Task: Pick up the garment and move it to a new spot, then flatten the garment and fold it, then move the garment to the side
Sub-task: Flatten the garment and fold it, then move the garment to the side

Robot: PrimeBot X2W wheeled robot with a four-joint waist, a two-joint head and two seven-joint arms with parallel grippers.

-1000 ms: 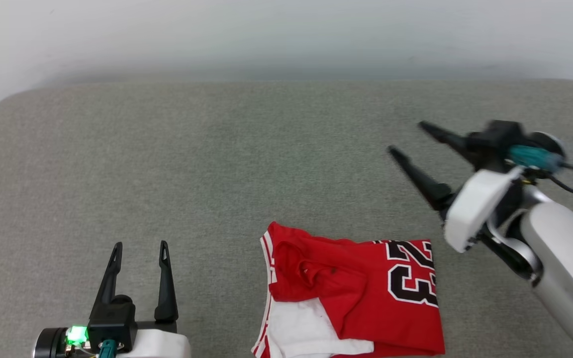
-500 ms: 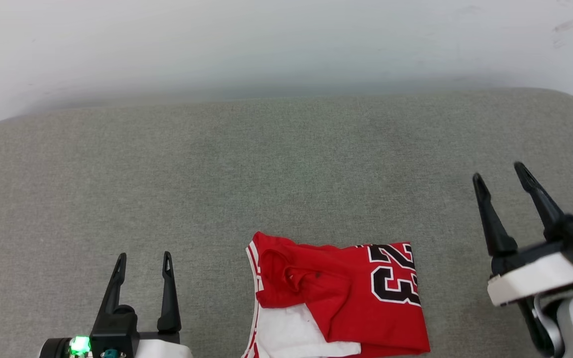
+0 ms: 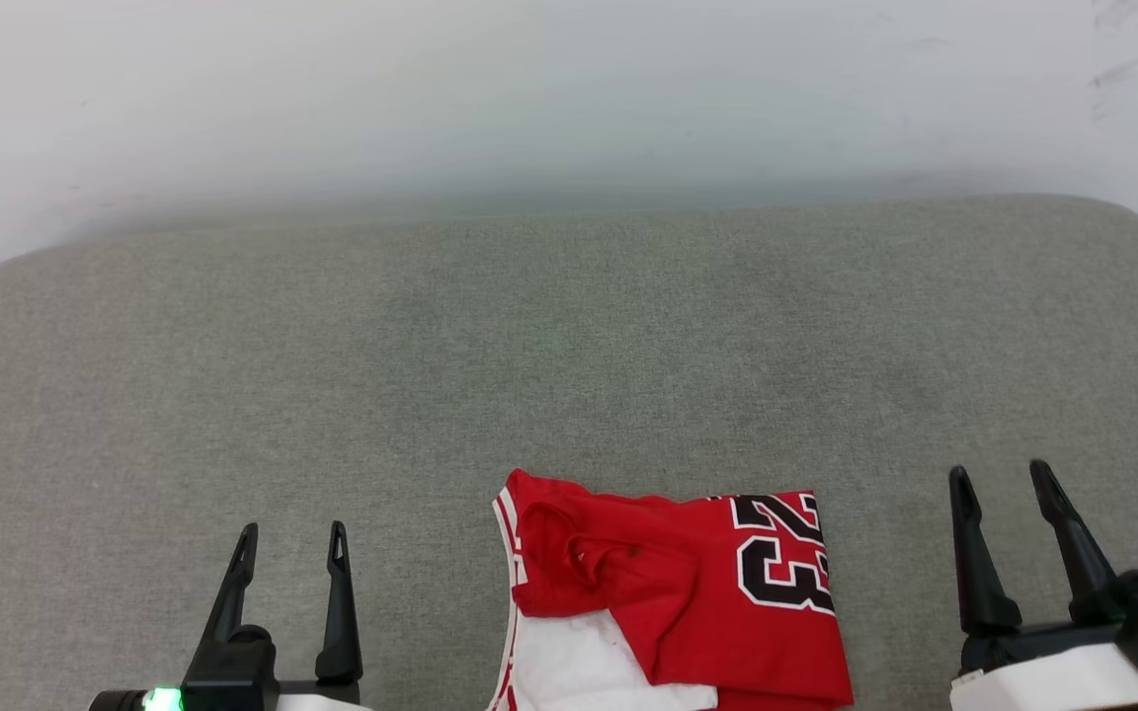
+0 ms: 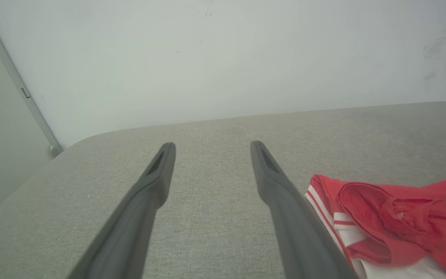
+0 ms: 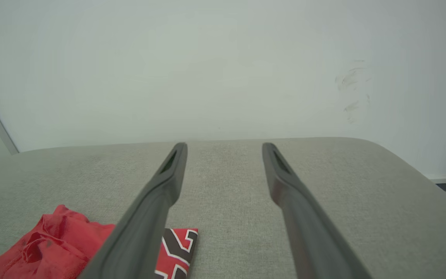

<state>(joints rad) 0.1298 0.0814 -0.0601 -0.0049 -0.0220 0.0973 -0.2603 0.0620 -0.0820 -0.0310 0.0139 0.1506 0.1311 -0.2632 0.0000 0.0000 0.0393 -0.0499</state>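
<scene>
Bright red across the garment [image 3: 688, 592], with a white sleeve panel, white-and-red striped trim down one edge and black "23" numerals outlined in white. Muted grey-green with a fine flecked weave on the padded surface [image 3: 569, 346] beneath, pale off-white with faint grey scuffs on the wall [image 3: 569, 99] behind. Matte black on the fingers of the left gripper [image 3: 293, 528] and right gripper [image 3: 998, 469], white just behind them, a green glow at the left one's base.

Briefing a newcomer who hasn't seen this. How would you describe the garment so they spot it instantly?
Find the grey padded surface before the pale wall. Near its front edge, right of middle, lies the folded garment. It is red, with a white sleeve and black 23.
</scene>
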